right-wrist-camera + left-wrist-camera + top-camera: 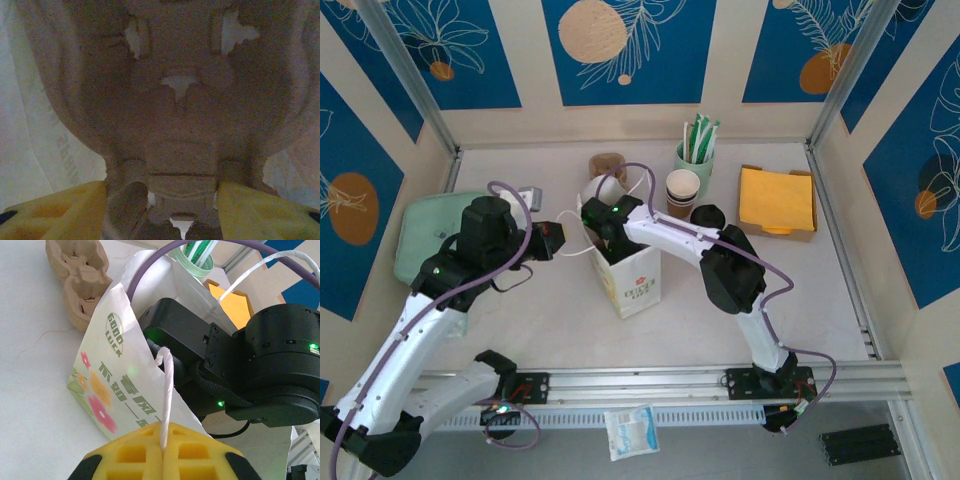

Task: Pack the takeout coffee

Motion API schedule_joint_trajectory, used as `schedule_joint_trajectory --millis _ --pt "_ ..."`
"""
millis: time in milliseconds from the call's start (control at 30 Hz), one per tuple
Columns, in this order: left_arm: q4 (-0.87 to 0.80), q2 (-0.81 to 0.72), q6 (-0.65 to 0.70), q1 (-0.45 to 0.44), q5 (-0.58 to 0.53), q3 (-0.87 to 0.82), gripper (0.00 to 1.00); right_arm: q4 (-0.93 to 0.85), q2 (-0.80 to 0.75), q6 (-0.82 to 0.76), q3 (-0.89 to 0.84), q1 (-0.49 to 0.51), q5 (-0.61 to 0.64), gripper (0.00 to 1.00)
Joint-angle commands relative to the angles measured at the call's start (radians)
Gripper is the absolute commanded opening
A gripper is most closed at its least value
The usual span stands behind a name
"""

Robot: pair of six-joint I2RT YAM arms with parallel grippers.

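Centrally on the white desk [800,300] stands one paper bag [638,280], glossy white, printed with pink and orange flowers, green Chinese characters and the words "GOOD LUCK" in green. One of its two visible cord handles [167,390], a twisted white paper string, is clenched between the yellow, waffle-patterned jaws of the left gripper [163,452], just left of the bag's mouth.

The right gripper [162,215] reaches down inside the bag. Its jaws are spread apart and released, flanking one moulded-pulp carrier [175,125], which is rough, brown-grey and pierced by several cut-outs.

A second pulp carrier [608,165] lies on the desk just beyond the bag, with two cup wells in sight. To its right are one stack of lidless cups [682,190] and one green holder [694,158] of green-and-white stirrers [700,135]. Further right sits one pile of orange napkins [775,198].

One round black lid [708,214] sits just beside the cup stack. I cannot tell whether a cup is under it, so I cannot tell where the takeout coffee is.

One mint tray [420,235] lies at the far left, and one white sachet [630,432] lies near the front rail.
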Motion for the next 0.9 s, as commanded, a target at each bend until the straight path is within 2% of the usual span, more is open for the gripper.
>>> schedule_joint_trajectory --millis 0,300,867 --pt "0.027 -0.016 -0.007 0.008 0.02 -0.01 0.0 -0.015 -0.005 0.008 -0.015 0.001 -0.031 0.6" --pt "0.042 -0.02 -0.009 0.007 0.02 -0.02 0.0 -0.065 -0.051 -0.012 0.096 0.001 -0.023 0.72" --pt "0.073 -0.028 -0.011 0.0 0.014 -0.053 0.0 -0.175 -0.1 -0.03 0.302 0.023 0.012 0.73"
